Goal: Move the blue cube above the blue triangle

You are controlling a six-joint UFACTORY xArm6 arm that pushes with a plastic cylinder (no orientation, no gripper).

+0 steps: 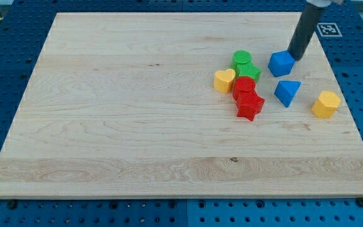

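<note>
My tip touched the blue cube at its two o'clock side; the blue triangle lay at the cube's six o'clock. No fingers existed.

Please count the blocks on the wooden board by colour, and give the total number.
Blue: 2, the blue cube and the blue triangle
Green: 2
Red: 2
Yellow: 2
Total: 8

The wooden board carries blue cube, blue triangle, and red, green, yellow blocks, seemingly touching.
</note>
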